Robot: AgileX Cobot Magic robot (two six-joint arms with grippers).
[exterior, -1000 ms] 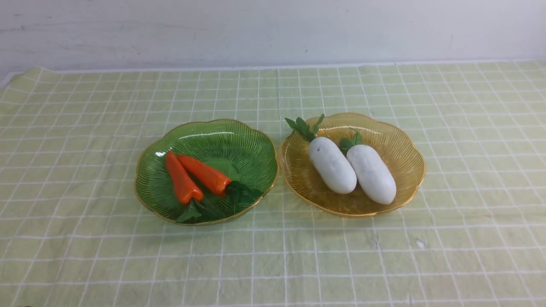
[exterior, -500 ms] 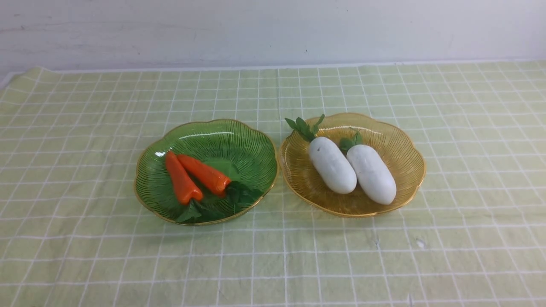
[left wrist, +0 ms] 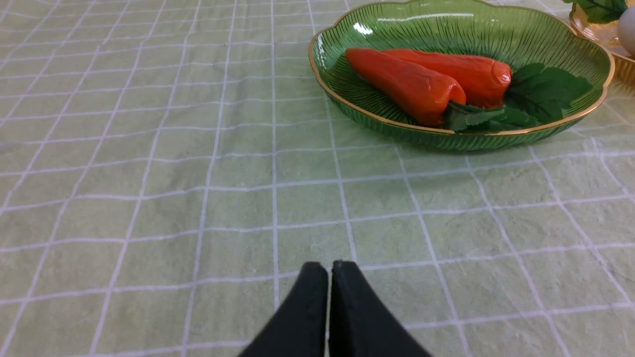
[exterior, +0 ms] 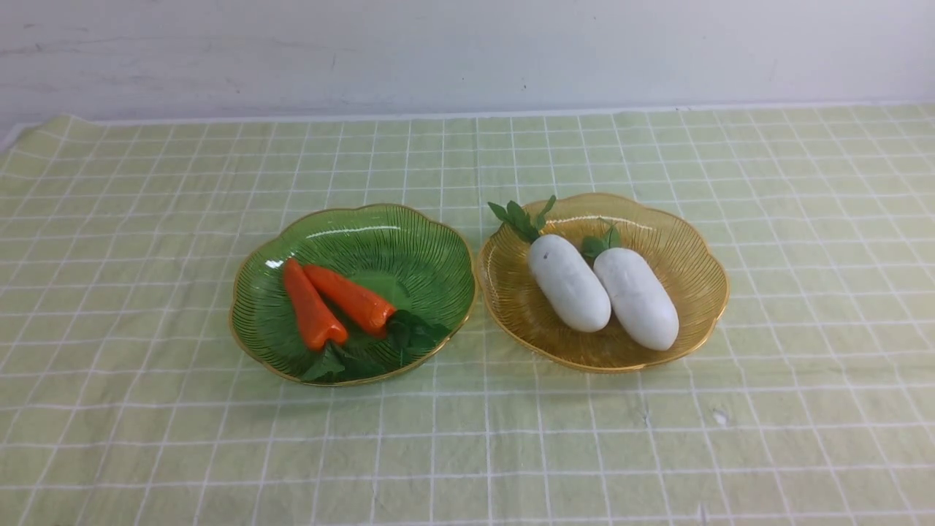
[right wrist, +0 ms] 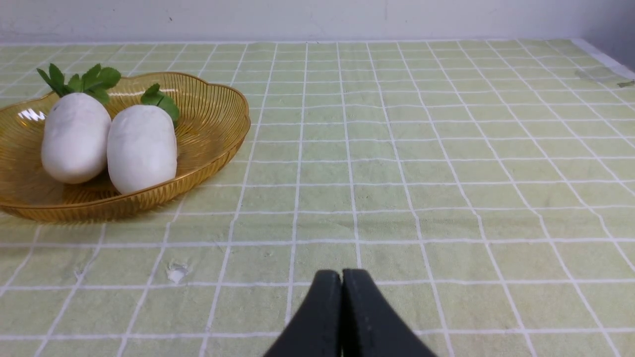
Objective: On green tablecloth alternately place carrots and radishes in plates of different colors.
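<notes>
Two orange carrots (exterior: 314,310) (exterior: 350,298) lie side by side in the green plate (exterior: 409,241), leaf tops toward me. Two white radishes (exterior: 569,282) (exterior: 635,296) lie in the amber plate (exterior: 687,241) to its right. Both plates rest on the green tablecloth (exterior: 146,219). Neither arm shows in the front view. In the left wrist view my left gripper (left wrist: 330,265) is shut and empty over bare cloth, short of the green plate (left wrist: 347,84) with its carrots (left wrist: 407,84). My right gripper (right wrist: 342,273) is shut and empty, to the right of the amber plate (right wrist: 213,109) holding the radishes (right wrist: 141,146).
A white wall (exterior: 467,51) runs along the table's far edge. The cloth has a small whitish mark (exterior: 719,417) in front of the amber plate. Open cloth lies on every side of the two plates.
</notes>
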